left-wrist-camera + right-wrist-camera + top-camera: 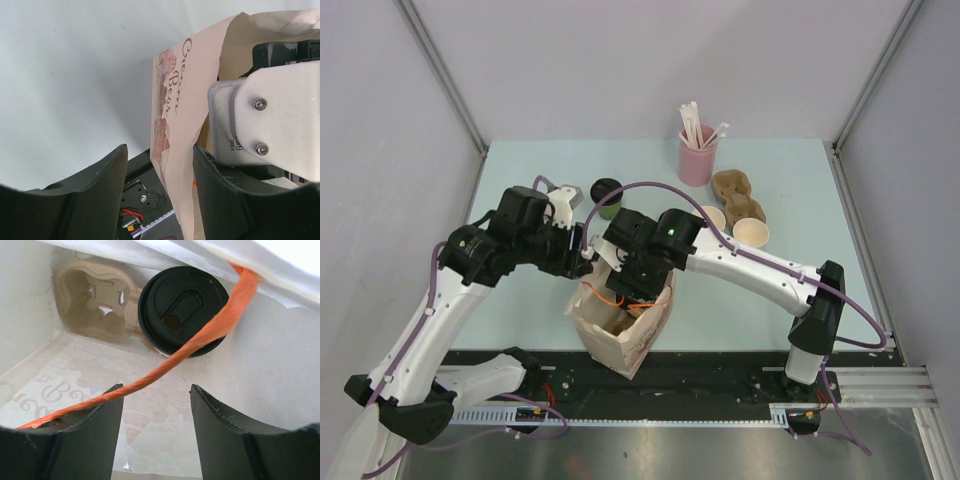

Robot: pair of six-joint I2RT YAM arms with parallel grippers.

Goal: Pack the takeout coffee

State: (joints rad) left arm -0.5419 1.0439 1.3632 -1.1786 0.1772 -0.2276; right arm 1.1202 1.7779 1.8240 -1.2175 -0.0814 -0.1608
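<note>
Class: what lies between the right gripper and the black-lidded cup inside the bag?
An orange cord crosses between the right gripper and the black-lidded cup, seen in the right wrist view.

From above, the right gripper (156, 389) is out of sight, sunk in the paper bag (642, 340) under its own wrist, and the bag's contents are only a dark blur. The green cup (610, 210) is almost wholly in view behind the arms. Inside the bag, the black lid (182, 310) covers its cup, so the cup's wall and any lettering cannot be seen; the cardboard carrier (95, 292) lies partly behind that lid. At the left gripper (160, 150) both fingers run off the lower edge. The bag's brown printing is legible only in part, and so is the small label on the wrist camera (270, 115).
</note>
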